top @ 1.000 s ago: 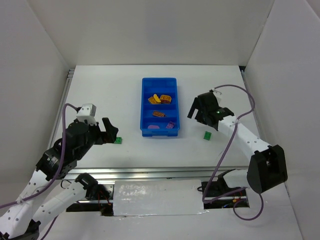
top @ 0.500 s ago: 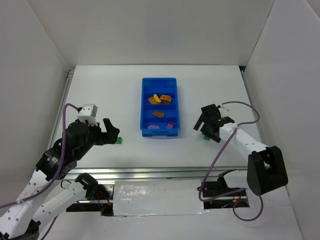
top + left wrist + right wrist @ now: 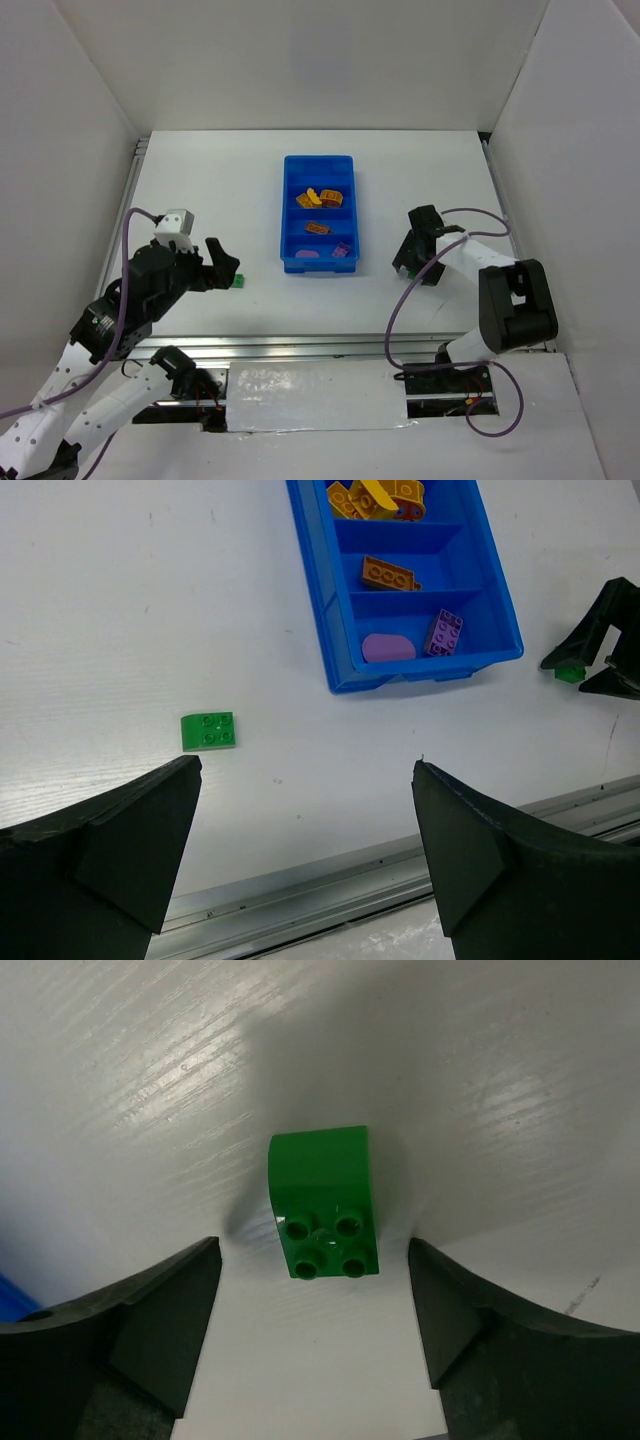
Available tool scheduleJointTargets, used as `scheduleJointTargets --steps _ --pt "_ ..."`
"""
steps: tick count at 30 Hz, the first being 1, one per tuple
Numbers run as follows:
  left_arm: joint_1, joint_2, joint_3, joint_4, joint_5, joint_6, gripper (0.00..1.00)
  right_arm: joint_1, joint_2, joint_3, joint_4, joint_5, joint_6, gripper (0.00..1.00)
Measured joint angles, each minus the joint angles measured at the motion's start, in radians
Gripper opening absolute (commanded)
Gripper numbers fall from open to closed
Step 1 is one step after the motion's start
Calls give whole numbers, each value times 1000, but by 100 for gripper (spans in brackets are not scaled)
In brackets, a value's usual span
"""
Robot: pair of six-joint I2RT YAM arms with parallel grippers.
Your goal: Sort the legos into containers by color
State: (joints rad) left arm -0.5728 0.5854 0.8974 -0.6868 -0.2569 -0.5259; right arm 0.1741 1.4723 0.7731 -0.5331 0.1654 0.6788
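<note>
The blue tray of containers (image 3: 288, 215) sits mid-table; one compartment holds orange-yellow legos (image 3: 320, 198), the one nearer me a brown lego (image 3: 318, 228), and the nearest purple-pink ones (image 3: 341, 250). A green lego (image 3: 322, 1205) lies on the table to the tray's right. My right gripper (image 3: 312, 1255) is lowered over it, open, with a jaw on each side and a gap on both. In the top view that gripper (image 3: 410, 265) partly hides this lego. Another green lego (image 3: 208, 730) lies left of the tray, just beyond my open, empty left gripper (image 3: 305, 768), also seen in the top view (image 3: 222, 266).
White walls enclose the table on the left, back and right. A metal rail (image 3: 330, 880) runs along the near edge. The tray's farthest compartment (image 3: 318, 172) holds nothing. The right arm's cable (image 3: 400, 310) loops over the near right of the table.
My right gripper has swung toward the near side and come down over the green lego right of the tray, its jaws narrower. The left gripper has barely moved.
</note>
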Motion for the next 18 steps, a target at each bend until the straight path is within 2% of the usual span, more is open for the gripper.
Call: scheduleJointTargets --steps 3,8,10,11,12,13,15,16,18 --pt "0 -8 0 1 0 0 100 0 29 16 -12 -5 -21 57" --pt "0 -11 0 2 0 2 100 -8 63 53 -39 -6 -30 57" --pt "0 -10 0 2 1 2 99 -8 85 78 -39 -6 -34 50" --pt "0 -10 0 2 1 3 100 -8 93 89 -37 -6 -36 44" --pt "0 -8 0 2 1 3 100 -8 100 99 -37 -8 -42 29" --pt "0 -6 0 3 1 3 99 -8 102 105 -37 -10 -50 18" --pt "0 -1 0 3 2 3 99 -8 103 109 -35 -21 -54 11" --pt "0 0 0 3 2 3 100 -8 103 109 -35 -26 -61 0" --pt "0 1 0 4 1 3 100 -8 101 109 -34 -35 -68 0"
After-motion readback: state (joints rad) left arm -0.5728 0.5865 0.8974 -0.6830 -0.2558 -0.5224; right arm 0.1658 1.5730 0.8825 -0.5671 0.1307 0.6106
